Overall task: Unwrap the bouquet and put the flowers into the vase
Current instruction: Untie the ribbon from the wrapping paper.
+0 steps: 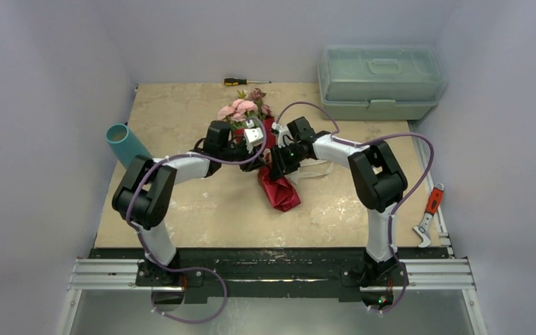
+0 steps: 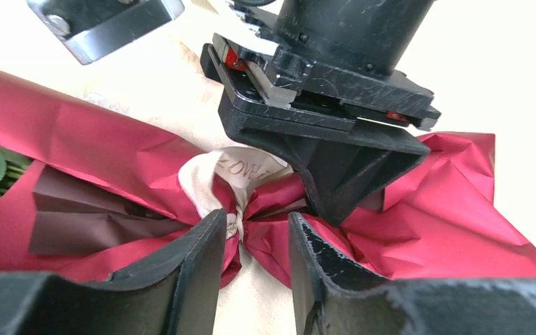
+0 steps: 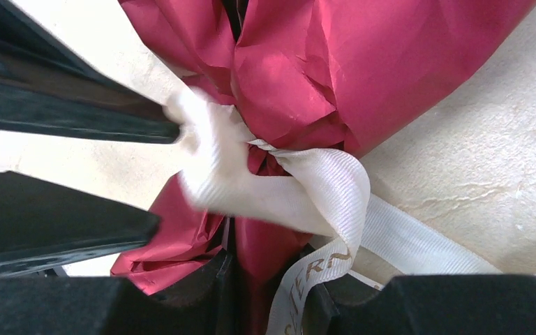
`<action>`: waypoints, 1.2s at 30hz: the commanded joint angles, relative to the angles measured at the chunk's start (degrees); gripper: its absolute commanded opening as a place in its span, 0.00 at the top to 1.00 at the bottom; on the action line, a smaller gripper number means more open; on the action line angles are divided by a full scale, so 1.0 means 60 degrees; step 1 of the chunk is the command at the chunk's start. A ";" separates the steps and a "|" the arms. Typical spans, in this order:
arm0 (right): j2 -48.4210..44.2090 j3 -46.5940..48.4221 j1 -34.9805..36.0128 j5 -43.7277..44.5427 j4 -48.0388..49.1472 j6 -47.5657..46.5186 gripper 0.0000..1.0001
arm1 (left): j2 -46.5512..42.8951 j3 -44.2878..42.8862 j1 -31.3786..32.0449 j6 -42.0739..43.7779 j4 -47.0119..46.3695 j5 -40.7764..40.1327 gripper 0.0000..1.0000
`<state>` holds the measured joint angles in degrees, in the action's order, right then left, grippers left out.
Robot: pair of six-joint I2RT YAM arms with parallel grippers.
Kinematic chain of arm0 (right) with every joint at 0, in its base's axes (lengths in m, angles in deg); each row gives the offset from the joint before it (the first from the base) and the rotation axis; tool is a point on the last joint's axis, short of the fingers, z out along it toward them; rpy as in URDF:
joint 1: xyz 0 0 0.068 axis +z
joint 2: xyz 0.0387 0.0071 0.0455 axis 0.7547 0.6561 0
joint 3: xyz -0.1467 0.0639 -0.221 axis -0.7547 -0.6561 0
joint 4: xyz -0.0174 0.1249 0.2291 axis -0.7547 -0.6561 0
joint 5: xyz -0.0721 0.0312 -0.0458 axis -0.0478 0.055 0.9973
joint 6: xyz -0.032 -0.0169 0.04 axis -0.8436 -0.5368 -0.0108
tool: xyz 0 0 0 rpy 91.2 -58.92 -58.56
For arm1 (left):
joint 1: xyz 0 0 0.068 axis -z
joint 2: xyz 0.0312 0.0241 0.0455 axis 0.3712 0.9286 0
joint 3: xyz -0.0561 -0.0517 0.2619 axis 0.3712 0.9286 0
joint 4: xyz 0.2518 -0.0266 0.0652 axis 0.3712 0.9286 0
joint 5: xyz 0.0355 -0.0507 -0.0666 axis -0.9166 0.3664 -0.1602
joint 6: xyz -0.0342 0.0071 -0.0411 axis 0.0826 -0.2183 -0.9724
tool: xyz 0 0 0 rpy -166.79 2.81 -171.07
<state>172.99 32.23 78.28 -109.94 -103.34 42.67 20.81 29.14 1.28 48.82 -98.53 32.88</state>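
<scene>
Top view: the bouquet (image 1: 279,190) lies flat in the middle of the surface (image 1: 195,202). Its long axis runs from 11 to 5 o'clock, with the flowers (image 1: 239,109) pointing to 11 and the paper tail to 5. The vase (image 1: 122,142) sits at 9 o'clock, well apart, with no stems in it.

Left wrist view: the ribbon (image 2: 202,181) is knotted and the paper is still on, so I judge every step remains. The left claw (image 2: 255,227) stands narrow, its fingertips flanking the knot; whether it pinches I cannot tell.

Right wrist view: at 6 o'clock the right claw (image 3: 265,296) is clamped on the bouquet's paper waist.
</scene>
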 commanded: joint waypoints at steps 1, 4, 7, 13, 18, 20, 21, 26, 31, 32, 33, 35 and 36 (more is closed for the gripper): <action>0.0140 -0.0649 -0.0105 0.0734 -0.1218 -0.0625 0.64 | -0.0973 0.0308 0.0026 0.0359 -0.0031 -0.0023 0.61; 0.0054 -0.0752 -0.0118 0.0691 -0.1199 -0.0651 0.64 | -0.1060 0.0583 0.0031 0.0339 -0.0217 -0.0167 0.55; 0.0038 -0.0823 -0.0131 0.0649 -0.1170 -0.0654 0.64 | -0.0866 0.0560 0.0082 0.0548 -0.0126 -0.0218 0.53; -0.0028 -0.0897 -0.0120 0.0656 -0.1190 -0.0715 0.64 | 0.0046 0.0130 0.0154 -0.0367 -0.1144 -0.0596 0.51; -0.0115 -0.0963 -0.0144 0.0694 -0.1263 -0.0811 0.64 | 0.0382 -0.0071 0.0169 -0.0538 -0.1377 -0.0481 0.52; -0.0095 -0.0957 -0.0150 0.0677 -0.1293 -0.0819 0.64 | 0.0516 -0.0159 0.0190 -0.0536 -0.1464 -0.0513 0.54; -0.0073 -0.0949 -0.0156 0.0656 -0.1295 -0.0826 0.64 | 0.0596 -0.0204 0.0204 -0.0547 -0.1510 -0.0523 0.56; 0.0042 -0.0883 -0.0163 0.0618 -0.1336 -0.0847 0.64 | 0.0806 -0.0407 0.0417 -0.0331 -0.1484 -0.0394 0.65; 0.0119 -0.0829 -0.0202 0.0592 -0.1405 -0.0835 0.64 | 0.0620 -0.0284 0.0532 -0.0147 -0.1568 -0.0569 0.71; 0.0122 -0.0816 -0.0217 0.0572 -0.1415 -0.0830 0.64 | 0.0492 -0.0221 0.0535 -0.0141 -0.1637 -0.0638 0.74; 0.0145 -0.0814 -0.0235 0.0561 -0.1428 -0.0824 0.64 | 0.0348 -0.0160 0.0535 -0.0094 -0.1608 -0.0647 0.77; 0.0154 -0.0814 -0.0271 0.0537 -0.1433 -0.0807 0.64 | 0.0075 -0.0080 0.0542 0.0164 -0.1398 -0.0566 0.79; 0.0185 -0.0799 -0.0281 0.0525 -0.1443 -0.0805 0.64 | -0.0045 -0.0042 0.0576 0.0334 -0.1284 -0.0524 0.80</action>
<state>171.06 29.46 76.94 -111.77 -105.00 40.73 24.98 28.49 3.84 47.27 -105.15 28.38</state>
